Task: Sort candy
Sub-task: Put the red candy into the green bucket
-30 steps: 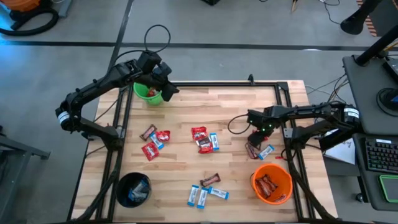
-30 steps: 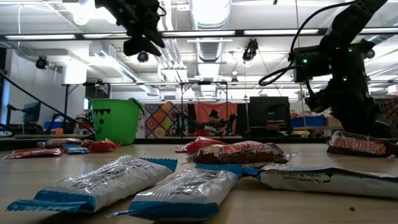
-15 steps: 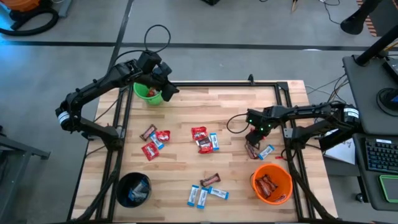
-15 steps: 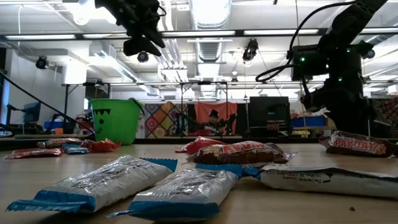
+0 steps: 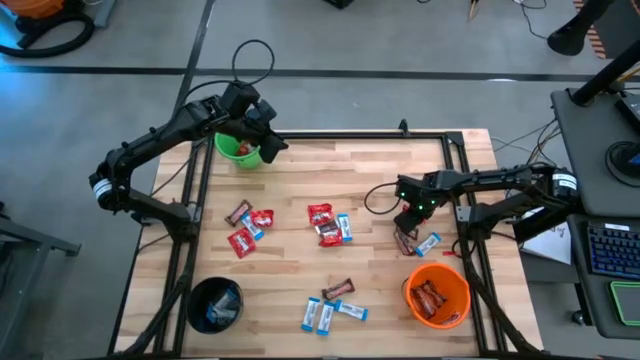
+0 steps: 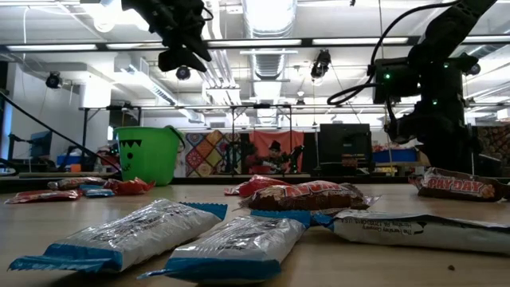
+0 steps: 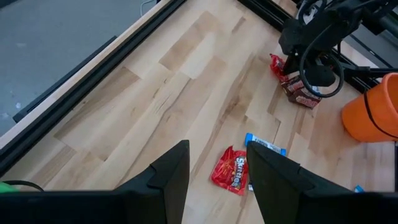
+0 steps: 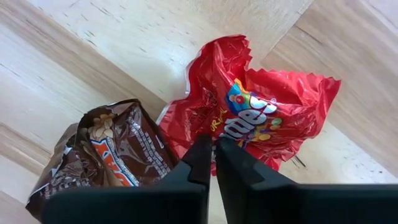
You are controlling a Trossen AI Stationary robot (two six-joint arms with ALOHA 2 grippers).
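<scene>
My right gripper (image 8: pixel 212 151) stands low over the table's right side (image 5: pixel 408 226), shut on a red candy packet (image 8: pixel 273 106). A dark brown bar (image 8: pixel 106 155) lies on the wood right beside the packet. A blue-and-white packet (image 5: pixel 428 243) lies close by. My left gripper (image 7: pixel 217 171) hangs open and empty high over the green bucket (image 5: pixel 240 150) at the far left. More candy lies loose in clusters at mid-table (image 5: pixel 327 225), at the left (image 5: pixel 248 224) and near the front (image 5: pixel 330 305). My right gripper pinches the red packet's crinkled near edge (image 8: pixel 208 127) between its two fingers. The fingers come from above, pointing down. The packet lies flat on the table, next to the brown bar.
An orange bucket (image 5: pixel 437 295) holding brown bars stands at the near right. A black bucket (image 5: pixel 215 303) with blue-and-white packets stands at the near left. A dark rail frames the table (image 5: pixel 360 135). Bare wood lies across the far middle.
My right gripper has shifted slightly toward the table's left and has shut on the red packet's edge. The packet has stayed on the table. My left gripper has kept still over the green bucket.
</scene>
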